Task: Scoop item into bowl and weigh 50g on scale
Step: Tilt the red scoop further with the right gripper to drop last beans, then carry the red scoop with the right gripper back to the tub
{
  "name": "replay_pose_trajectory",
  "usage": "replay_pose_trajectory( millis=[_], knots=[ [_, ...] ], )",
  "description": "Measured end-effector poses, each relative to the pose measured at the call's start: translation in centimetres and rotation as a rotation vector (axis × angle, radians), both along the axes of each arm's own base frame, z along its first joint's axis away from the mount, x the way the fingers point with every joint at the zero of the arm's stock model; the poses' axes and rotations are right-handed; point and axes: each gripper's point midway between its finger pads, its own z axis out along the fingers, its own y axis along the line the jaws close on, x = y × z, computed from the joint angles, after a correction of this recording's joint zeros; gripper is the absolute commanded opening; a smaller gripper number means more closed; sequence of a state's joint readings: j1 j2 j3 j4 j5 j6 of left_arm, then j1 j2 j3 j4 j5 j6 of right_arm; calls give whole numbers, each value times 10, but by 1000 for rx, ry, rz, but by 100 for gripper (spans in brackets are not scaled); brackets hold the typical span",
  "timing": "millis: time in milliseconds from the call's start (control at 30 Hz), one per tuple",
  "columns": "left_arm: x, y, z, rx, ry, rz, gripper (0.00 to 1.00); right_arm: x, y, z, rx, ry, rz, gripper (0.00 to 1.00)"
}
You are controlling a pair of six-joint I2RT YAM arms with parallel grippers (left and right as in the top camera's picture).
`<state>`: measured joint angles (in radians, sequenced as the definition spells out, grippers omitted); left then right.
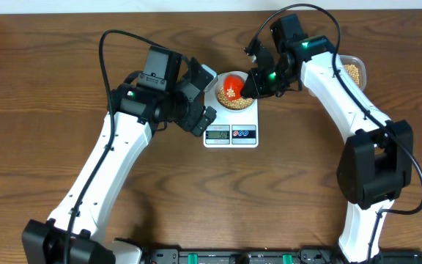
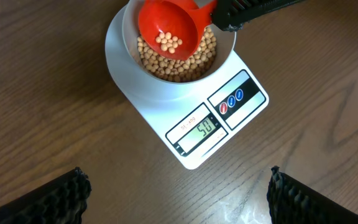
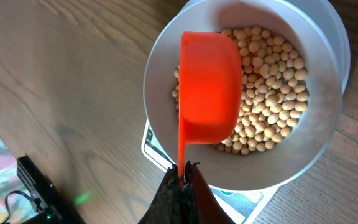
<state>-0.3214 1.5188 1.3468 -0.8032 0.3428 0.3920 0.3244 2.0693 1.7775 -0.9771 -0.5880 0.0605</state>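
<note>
The white bowl (image 1: 221,96) stands on the white scale (image 1: 231,134) and holds many tan beans (image 3: 272,106). The scale display (image 2: 205,129) reads 50. My right gripper (image 1: 249,86) is shut on the handle of a red scoop (image 1: 232,86), held over the bowl. The scoop (image 2: 166,28) still holds a few beans in the left wrist view. In the right wrist view the scoop (image 3: 209,87) shows its underside above the bowl (image 3: 166,74), gripped at the jaws (image 3: 183,174). My left gripper (image 1: 204,99) is open and empty, just left of the scale.
A clear plastic tub (image 1: 355,71) with more beans sits at the back right, behind my right arm. Both arms reach in over the wooden table (image 1: 42,103).
</note>
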Motion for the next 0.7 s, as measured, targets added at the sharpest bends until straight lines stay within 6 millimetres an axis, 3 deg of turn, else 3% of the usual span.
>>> replay_pose_trajectory(
  millis=[500,700],
  knots=[
    [0,0,0,0,0,0,93,1,0,5,3,-2,0,1],
    [0,0,0,0,0,0,93,3,1,23,9,-10,0,1]
  ],
)
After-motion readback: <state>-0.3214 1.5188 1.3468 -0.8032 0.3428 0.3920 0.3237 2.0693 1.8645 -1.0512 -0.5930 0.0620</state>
